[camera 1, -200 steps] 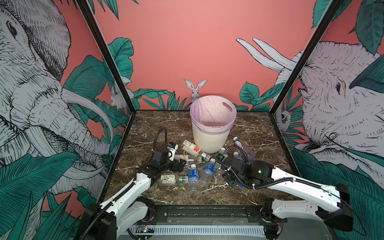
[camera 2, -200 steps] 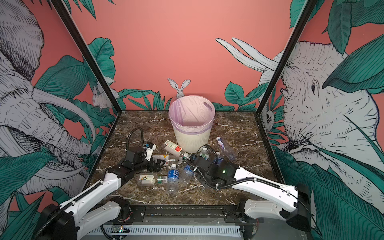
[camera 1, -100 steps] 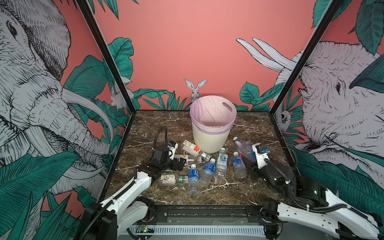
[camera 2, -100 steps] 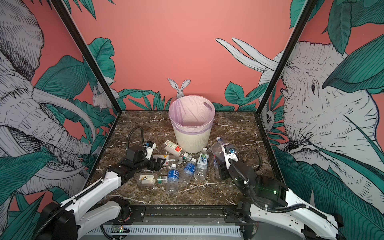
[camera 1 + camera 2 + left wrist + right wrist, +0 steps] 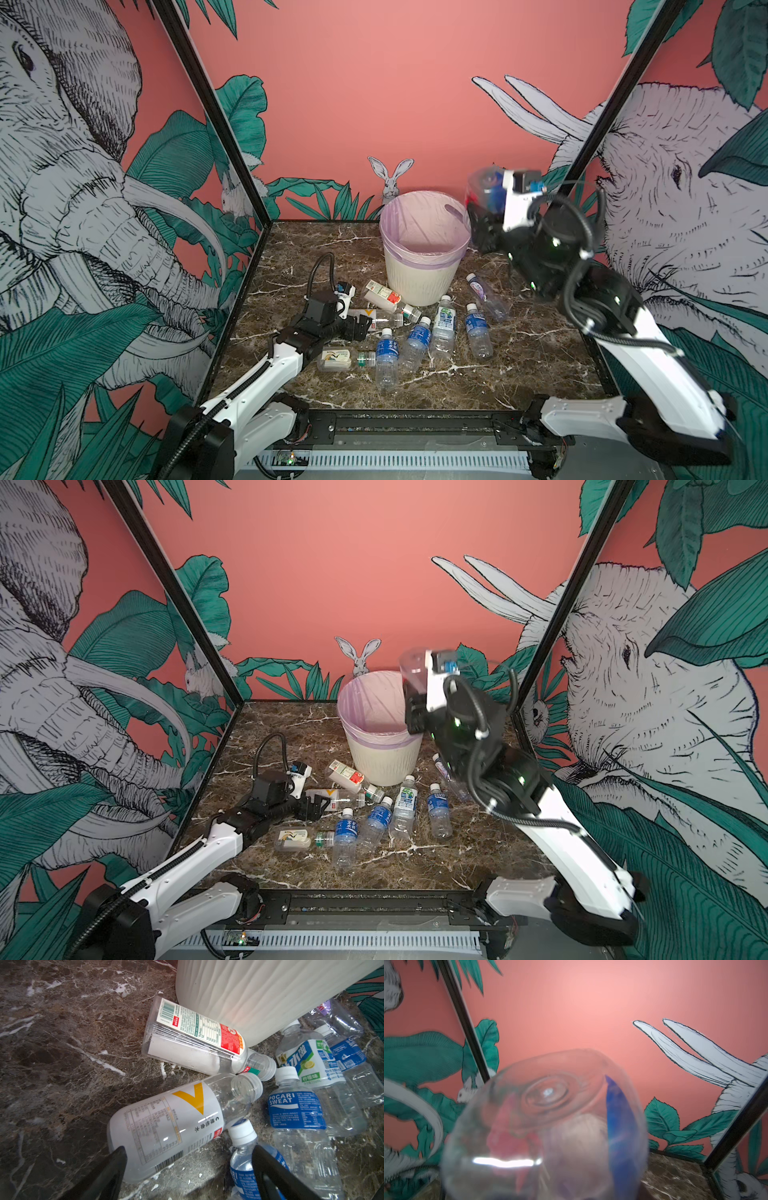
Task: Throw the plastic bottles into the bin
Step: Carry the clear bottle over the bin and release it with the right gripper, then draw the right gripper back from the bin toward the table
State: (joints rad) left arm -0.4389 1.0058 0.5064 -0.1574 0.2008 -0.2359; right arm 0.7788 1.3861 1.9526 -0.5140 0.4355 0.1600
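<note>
Overhead, my right gripper (image 5: 480, 210) was raised just beside the rim of the bin (image 5: 417, 284), a cream ribbed bucket lined with a lilac bag. I judged it was up there so that its clear bottle (image 5: 484, 185) would fall inside. That bottle was blurred, with its base (image 5: 546, 1093) turned toward the wrist camera. I could not tell whether the jaws were clamping it or had let go.

My left gripper (image 5: 361, 326) sat low over the marble table (image 5: 540, 353), jaws spread wide at the base of the yellow-chevron bottle (image 5: 166, 1124). It looked lined up for the next pick.

I counted one bin and nine bottles. One was at the right gripper. Eight lay on the table in front of the bin:
- three blue-labelled bottles (image 5: 386, 357)
- one green-and-white bottle (image 5: 444, 328)
- one purple-labelled bottle (image 5: 486, 295)
- one red-and-white bottle (image 5: 386, 297)
- the yellow-chevron bottle
- one squat flat-sided bottle (image 5: 338, 359)

I saw no bottle inside the bin.
</note>
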